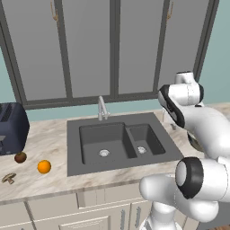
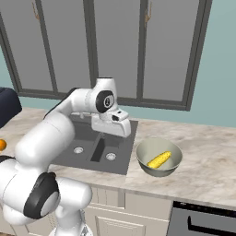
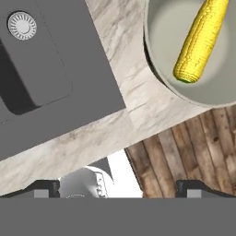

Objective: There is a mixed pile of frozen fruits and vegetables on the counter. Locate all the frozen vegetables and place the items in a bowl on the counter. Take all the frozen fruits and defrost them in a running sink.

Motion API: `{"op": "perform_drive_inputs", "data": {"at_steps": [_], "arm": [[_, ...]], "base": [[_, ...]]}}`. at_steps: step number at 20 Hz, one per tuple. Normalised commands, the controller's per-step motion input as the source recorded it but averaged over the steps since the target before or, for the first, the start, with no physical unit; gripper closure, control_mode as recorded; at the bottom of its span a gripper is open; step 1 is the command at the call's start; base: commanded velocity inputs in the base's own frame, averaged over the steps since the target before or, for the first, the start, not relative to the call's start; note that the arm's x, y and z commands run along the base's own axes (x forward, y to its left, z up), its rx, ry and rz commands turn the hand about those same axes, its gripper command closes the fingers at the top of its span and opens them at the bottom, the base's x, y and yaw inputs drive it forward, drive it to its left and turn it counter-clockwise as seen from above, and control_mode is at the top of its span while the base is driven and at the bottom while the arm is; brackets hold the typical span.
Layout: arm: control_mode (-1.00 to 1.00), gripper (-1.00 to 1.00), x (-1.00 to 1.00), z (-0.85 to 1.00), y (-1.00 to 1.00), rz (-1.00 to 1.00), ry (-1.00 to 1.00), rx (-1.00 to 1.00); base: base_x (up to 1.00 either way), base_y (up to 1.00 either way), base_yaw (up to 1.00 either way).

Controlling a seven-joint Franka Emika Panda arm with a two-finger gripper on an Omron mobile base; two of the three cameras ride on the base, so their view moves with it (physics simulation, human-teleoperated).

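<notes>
Counter (image 1: 54,139) fruits left; bowled corn (image 2: 159,160) right.

a dark blue toaster (image 1: 12,127) sits at the worktop's left end, tall grey cabinet doors (image 1: 90,49) behind (brass handles up top); wooden plank floor (image 3: 184,147) below.

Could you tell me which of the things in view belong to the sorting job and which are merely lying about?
Belonging to the job:
- corn cob, already in the bowl
- mushroom, orange ball and dark brown fruit, on the counter left of the sink
- silver faucet

Just lying about:
- dark blue toaster
- wall cabinets
</notes>
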Motion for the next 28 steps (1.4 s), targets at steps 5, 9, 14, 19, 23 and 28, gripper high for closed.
{"op": "perform_drive_inputs", "data": {"at_steps": [5,9,14,19,23,28], "arm": [[-1.0,-1.0,-0.08,0.05,0.29,0.13,0.03,0.01],[-1.0,-1.0,-0.04,0.0,0.34,0.1,0.06,0.03],[-1.0,-1.0,-0.05,0.0,0.43,0.1,0.07,0.03],[-1.0,-1.0,-0.06,0.0,0.42,0.11,0.07,0.03],[-1.0,-1.0,-0.1,0.0,0.41,0.1,0.07,0.03],[-1.0,-1.0,-0.15,0.0,0.41,0.1,0.07,0.02]], "base": [[0.0,0.0,0.0],[0.0,0.0,0.0],[0.0,0.0,0.0],[0.0,0.0,0.0],[0.0,0.0,0.0],[0.0,0.0,0.0]]}}
